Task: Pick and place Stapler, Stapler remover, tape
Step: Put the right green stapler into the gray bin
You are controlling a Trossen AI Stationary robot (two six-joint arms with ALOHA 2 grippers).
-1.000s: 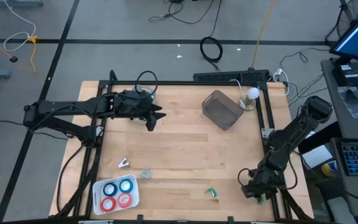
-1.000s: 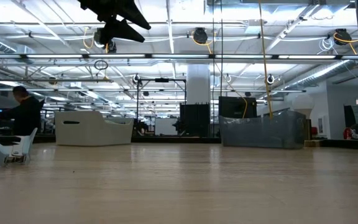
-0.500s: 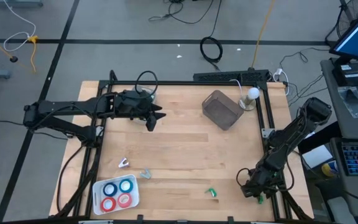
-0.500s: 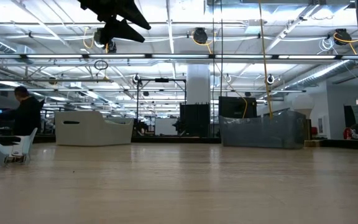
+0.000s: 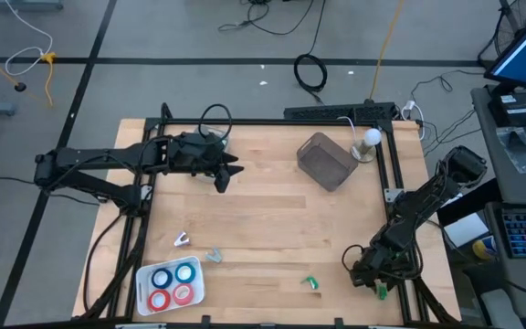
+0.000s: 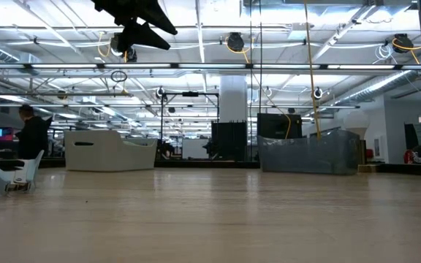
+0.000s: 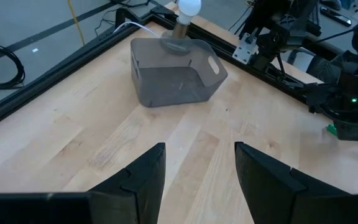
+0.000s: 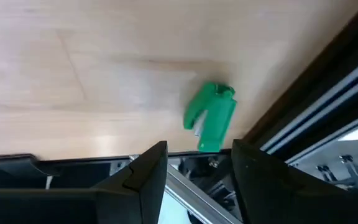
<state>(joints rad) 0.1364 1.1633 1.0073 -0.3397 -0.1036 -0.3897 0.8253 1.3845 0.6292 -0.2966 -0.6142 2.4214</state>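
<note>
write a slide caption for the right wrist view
Open right gripper over the wooden table, a small green stapler lying just ahead.

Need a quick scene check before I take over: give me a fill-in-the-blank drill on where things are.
1. The tape rolls lie in a white ____.
2. Of those rolls, two are blue and two are ____.
3. The left gripper's camera faces a grey ____.
4. The right gripper's fingers stand ____.

Missing: tray; red; bin; open
</note>
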